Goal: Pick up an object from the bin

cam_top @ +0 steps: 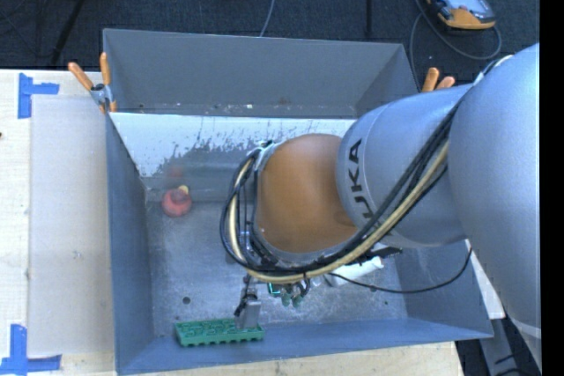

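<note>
Green plate (218, 332), tool (249, 307) near, arm (414, 180) lowered

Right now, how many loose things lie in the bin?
1 clearly: a small red thing at left; the flat green strip by the near wall is held in the pincer. A white bit under the arm may be another.

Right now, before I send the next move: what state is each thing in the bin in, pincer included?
Green studded plate: held at the pincer's tips, off the bin floor by the near wall.
Red round toy: resting at the left slope's foot, alone.
White thing: partly hidden under the arm, kind unclear.
Pincer: low in the bin, holding the green plate.
</note>
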`<state>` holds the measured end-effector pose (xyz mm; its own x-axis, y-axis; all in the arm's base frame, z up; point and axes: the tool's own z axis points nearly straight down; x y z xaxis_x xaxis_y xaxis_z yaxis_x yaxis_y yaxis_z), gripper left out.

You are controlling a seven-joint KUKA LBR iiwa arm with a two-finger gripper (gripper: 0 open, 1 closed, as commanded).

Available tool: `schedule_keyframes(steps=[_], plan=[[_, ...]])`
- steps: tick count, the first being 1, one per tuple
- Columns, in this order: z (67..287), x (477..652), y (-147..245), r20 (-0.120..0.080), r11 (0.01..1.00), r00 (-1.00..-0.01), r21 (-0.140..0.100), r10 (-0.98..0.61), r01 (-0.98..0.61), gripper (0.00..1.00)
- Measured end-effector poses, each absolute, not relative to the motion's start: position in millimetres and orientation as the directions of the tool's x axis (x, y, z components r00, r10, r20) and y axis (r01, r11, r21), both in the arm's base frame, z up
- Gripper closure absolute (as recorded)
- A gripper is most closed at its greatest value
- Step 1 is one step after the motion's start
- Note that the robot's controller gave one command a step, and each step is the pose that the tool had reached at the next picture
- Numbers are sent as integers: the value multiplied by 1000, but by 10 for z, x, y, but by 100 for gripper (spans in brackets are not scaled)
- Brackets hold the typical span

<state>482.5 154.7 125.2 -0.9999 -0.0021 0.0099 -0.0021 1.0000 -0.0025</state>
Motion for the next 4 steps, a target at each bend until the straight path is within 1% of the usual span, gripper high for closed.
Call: schedule_keyframes(steps=[1,2,3,4], plan=[[692,4761,1822,-14,1000,-1000,4,-12,-12,0],[722,4762,1804,-10,1000,-1000,3,-6,-6,100],[1729,4775,1777,-7,999,-999,2,-33,-33,100],[2432,4800,1808,-7,1000,-1000,2,-7,-7,100]])
